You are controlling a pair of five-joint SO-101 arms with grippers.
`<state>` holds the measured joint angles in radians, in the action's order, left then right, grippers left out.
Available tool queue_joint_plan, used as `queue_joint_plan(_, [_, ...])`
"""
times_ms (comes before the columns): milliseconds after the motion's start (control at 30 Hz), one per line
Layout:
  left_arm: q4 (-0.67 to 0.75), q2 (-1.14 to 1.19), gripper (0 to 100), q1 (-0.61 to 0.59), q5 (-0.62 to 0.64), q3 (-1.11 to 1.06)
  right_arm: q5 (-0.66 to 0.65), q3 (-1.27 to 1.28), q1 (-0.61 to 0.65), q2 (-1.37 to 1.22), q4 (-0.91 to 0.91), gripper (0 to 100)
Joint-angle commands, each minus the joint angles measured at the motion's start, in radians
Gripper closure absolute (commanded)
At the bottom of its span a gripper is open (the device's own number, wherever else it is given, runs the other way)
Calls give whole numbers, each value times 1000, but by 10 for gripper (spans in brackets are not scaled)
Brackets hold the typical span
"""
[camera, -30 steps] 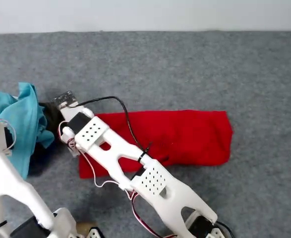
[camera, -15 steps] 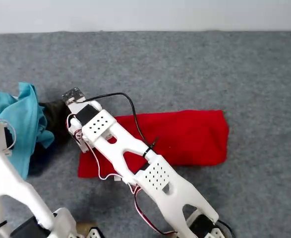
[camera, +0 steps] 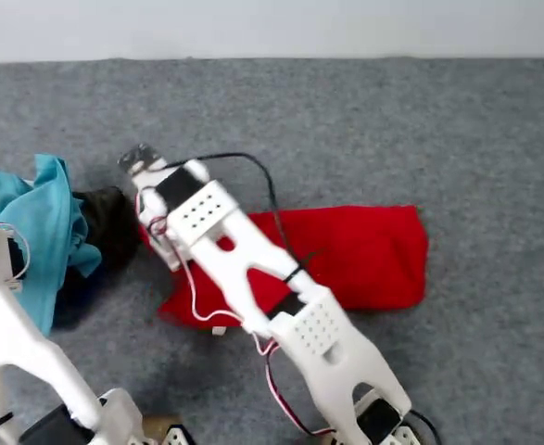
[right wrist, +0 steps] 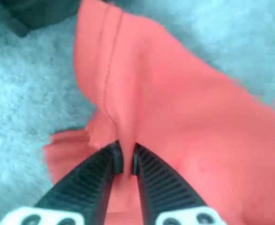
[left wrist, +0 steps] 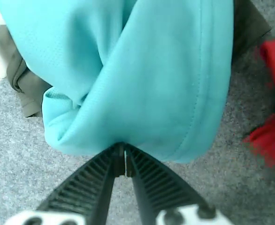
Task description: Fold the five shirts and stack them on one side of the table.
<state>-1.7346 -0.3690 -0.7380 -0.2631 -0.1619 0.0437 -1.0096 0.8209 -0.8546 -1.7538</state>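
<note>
1. In the high view, the red shirt (camera: 364,255) lies mid-frame on the grey, felt-like bench (camera: 392,120). It is a long folded band of soft knit, and its left end narrows into a rumpled point.
2. The right tool (right wrist: 124,161) has ribbed black fingers and is clamped on a pinched ridge of the red cloth beside a stitched seam.
3. The teal shirt (camera: 31,232), a fine mesh knit, is bunched in loose folds at the left edge of the high view.
4. The left tool (left wrist: 124,157) is closed on nothing above the teal shirt's lower fold.
5. A crumpled dark garment (camera: 114,222) lies between the teal and red cloth, touching the teal.
</note>
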Motion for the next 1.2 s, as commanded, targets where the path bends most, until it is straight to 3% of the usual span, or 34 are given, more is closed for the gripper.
queue_joint_plan(0, [-3, -38, 985, 6, -2, 13, -21, 77, -45, 186, -44, 989])
queue_joint_plan(267, [-2, -38, 985, 8, -2, 85, -23, 477, -58, 503, -41, 989])
queue_joint_plan(467, [-8, -38, 985, 81, -2, 99, -81, 667, -196, 641, -39, 989])
queue_joint_plan(733, [-5, -38, 985, 166, 0, 99, -219, 741, -381, 680, -39, 989])
queue_joint_plan(1167, [-3, -34, 985, 169, 0, 99, -333, 741, -588, 682, -39, 989])
